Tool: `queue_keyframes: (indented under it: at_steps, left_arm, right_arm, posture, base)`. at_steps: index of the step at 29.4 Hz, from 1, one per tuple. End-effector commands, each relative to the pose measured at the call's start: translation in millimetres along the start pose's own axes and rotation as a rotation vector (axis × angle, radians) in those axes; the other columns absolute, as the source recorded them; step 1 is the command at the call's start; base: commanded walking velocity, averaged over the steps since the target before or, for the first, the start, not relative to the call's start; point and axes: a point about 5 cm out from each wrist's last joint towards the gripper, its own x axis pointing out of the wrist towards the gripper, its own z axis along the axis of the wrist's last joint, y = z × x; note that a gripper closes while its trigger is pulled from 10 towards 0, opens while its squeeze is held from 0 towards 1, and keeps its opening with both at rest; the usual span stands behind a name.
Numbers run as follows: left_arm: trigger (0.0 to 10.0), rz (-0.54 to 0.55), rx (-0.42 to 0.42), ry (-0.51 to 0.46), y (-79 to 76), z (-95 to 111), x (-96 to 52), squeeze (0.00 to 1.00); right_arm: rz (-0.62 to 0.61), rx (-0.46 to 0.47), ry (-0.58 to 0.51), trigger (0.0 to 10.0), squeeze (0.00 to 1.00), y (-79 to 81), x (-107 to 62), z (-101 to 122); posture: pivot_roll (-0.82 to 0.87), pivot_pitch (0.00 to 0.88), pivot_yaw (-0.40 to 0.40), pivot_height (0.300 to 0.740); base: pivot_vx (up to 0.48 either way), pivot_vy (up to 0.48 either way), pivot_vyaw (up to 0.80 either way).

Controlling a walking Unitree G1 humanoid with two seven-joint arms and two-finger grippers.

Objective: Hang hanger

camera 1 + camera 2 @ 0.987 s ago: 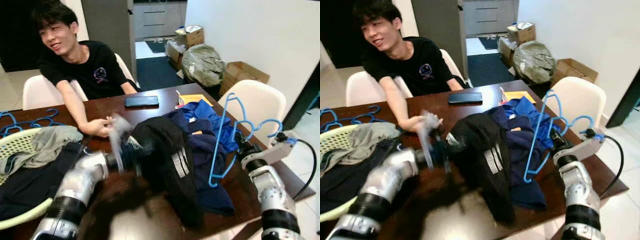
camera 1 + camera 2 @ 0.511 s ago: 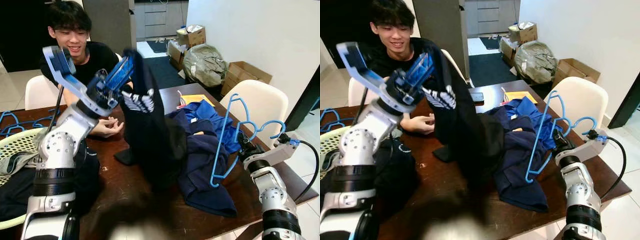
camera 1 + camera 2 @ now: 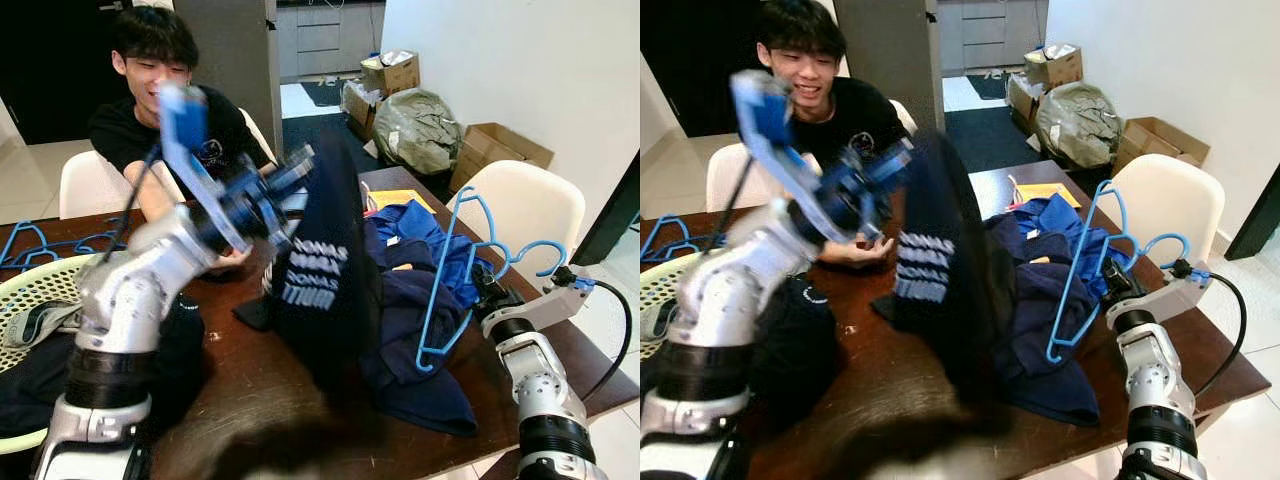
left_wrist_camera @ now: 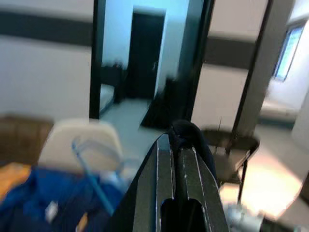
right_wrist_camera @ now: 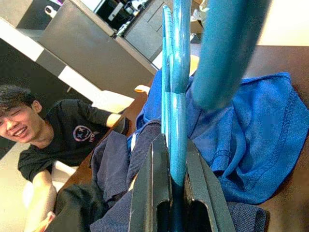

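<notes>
A blue hanger (image 3: pixel 455 270) is held sideways at right of centre by the right gripper (image 3: pixel 487 298), whose fingers are clamped on its lower wire, as seen close up in the right wrist view (image 5: pixel 172 159). The hanger's hook points right, in front of a white chair (image 3: pixel 525 210). The left gripper (image 3: pixel 285 185) is raised at upper centre, motion-blurred, with a black garment (image 3: pixel 325 280) with white print lifted off the table (image 3: pixel 250 370); in the left wrist view the fingers (image 4: pixel 166 193) are closed together on dark cloth, apparently this garment. The garment hangs down to the table, its lower part blurred. Navy and blue clothes (image 3: pixel 425 300) are piled on the table between the garment and the hanger. A basket (image 3: pixel 30 300) with clothes is seen at lower left, and more blue hangers (image 3: pixel 50 243) lie on the table at far left. A person (image 3: pixel 165 110) in a black shirt is seated behind the table at upper left. Boxes (image 3: pixel 500 148) and a bag (image 3: pixel 415 130) are on the floor by the wall at upper right.
</notes>
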Motion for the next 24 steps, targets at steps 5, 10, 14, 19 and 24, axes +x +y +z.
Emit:
queue_keyframes:
  at_steps: [5, 10, 14, 19, 24]
  left_arm:
    - [10.0, 0.087, -0.032, 0.194, -10.6, -61.6, 2.8, 0.00]
    - [10.0, 0.145, -0.163, 0.288, -31.0, -123.5, -3.2, 0.00]
    - [10.0, 0.167, -0.183, 0.306, -35.9, -138.3, -6.4, 0.00]
    - [10.0, 0.289, -0.153, 0.239, -24.8, -134.6, -8.7, 0.00]
    - [10.0, 0.450, -0.084, 0.181, -13.6, -130.3, -11.8, 0.00]
  right_arm:
    - [0.007, 0.022, -0.010, 10.0, 0.00, 3.2, 2.9, -3.1]
    - [0.015, 0.026, -0.009, 10.0, 0.00, 6.2, 4.5, -4.1]
    - [0.017, 0.027, -0.010, 10.0, 0.00, 7.1, 4.8, -4.3]
    - [0.022, 0.031, -0.014, 10.0, 0.00, 9.2, 5.6, -4.0]
    - [0.025, 0.027, -0.016, 10.0, 0.00, 9.4, 6.1, -2.8]
  posture:
    - [0.02, 0.000, 0.019, 0.740]
    - [0.02, 0.000, 0.022, 0.740]
    - [0.03, 0.000, 0.021, 0.740]
    - [0.04, 0.000, 0.018, 0.740]
    - [0.05, 0.000, 0.000, 0.740]
  base:
    - [0.000, 0.000, 0.00]
    - [0.000, 0.000, 0.00]
    - [0.000, 0.000, 0.00]
    - [0.000, 0.000, 0.00]
    - [0.000, 0.000, 0.00]
